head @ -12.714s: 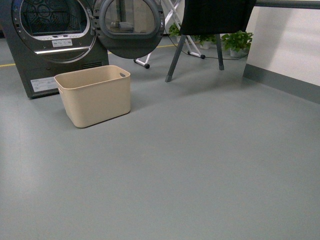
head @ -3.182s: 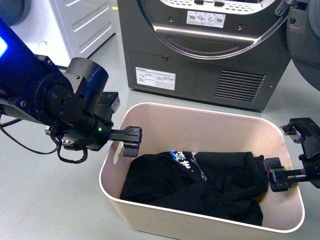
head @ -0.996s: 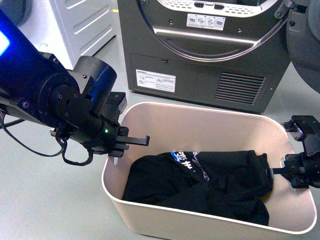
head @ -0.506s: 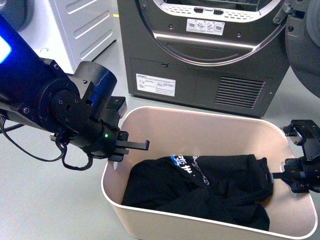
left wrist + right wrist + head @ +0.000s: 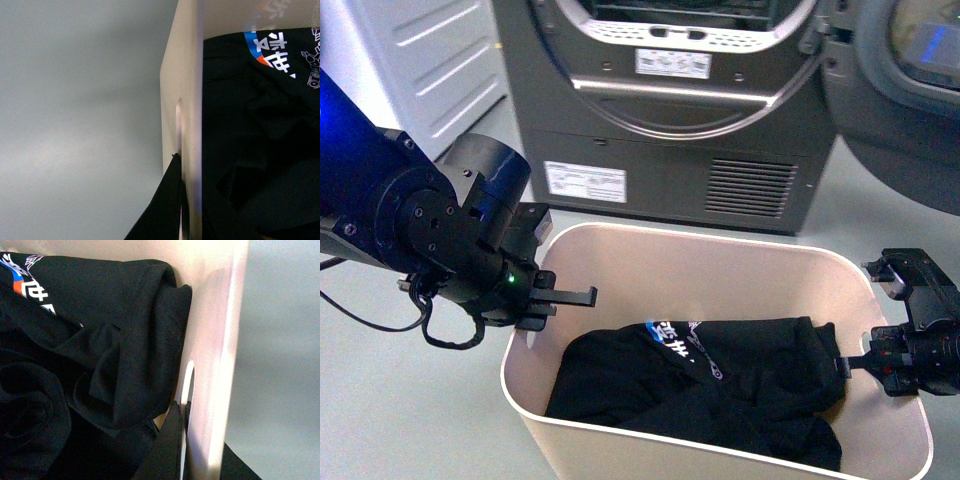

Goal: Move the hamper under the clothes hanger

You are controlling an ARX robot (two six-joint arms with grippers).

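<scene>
While the hamper (image 5: 720,275) is being carried just in front of the dryer (image 5: 680,150), with the clothes hanger out of view, 2 grippers are holding its short ends. The left gripper (image 5: 532,302) is clamping one wall by its slot handle (image 5: 180,130), and the right gripper (image 5: 895,365) is pinching the opposite wall. Smooth, stiff plastic is probably going to slip, so the slots are looking like the safest hold. Black clothes (image 5: 700,370) inside are likely adding little weight.
</scene>
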